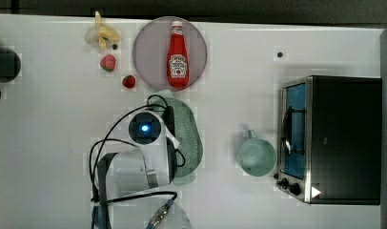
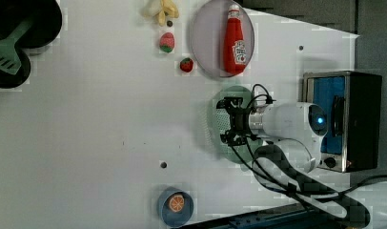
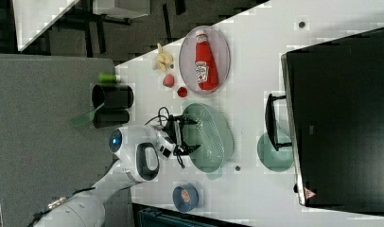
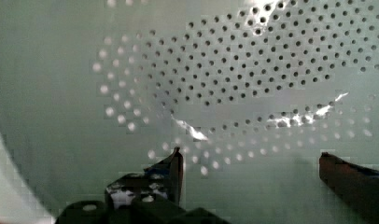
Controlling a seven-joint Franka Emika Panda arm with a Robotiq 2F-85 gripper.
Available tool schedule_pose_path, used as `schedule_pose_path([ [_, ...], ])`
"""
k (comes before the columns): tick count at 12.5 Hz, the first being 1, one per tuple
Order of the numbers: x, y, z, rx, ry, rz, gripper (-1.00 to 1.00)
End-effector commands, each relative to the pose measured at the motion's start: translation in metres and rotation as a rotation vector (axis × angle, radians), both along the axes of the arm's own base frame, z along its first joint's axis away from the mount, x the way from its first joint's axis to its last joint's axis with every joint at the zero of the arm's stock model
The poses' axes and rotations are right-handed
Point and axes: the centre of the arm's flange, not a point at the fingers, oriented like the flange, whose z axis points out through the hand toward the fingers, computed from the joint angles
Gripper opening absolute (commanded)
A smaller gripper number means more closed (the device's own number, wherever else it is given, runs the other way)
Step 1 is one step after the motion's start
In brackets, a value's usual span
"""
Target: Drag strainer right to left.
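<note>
White worktop (image 1: 53,143); the strainer (image 1: 189,131) lies mid-frame in the top view, under me. My jaws stand wide and empty above its basin. Next, I judge: hook the rim, then drag.

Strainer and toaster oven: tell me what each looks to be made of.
Strainer: probably moulded plastic, pale mint green, with a soft gloss. The wrist view shows an even colour, neat rows of small holes and bright glints on the basin.

Toaster oven: seemingly metal. It has a black casing, a shiny silver front frame and a door that looks like glass, reflecting blue.
</note>
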Motion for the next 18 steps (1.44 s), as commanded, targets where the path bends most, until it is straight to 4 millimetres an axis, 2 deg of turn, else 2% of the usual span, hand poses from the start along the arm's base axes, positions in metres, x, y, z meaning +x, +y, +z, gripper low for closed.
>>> schedule_pose_path([
  [1, -0.008, 0.034, 0.009, 0.007, -0.002, -0.076, 1.00],
  [4, -0.009, 0.056, 0.008, 0.013, -0.001, -0.073, 1.00],
  [12, 0.014, 0.139, 0.001, 0.054, -0.006, -0.091, 1.00],
  [18, 0.022, 0.187, -0.007, 0.078, -0.001, -0.131, 1.00],
])
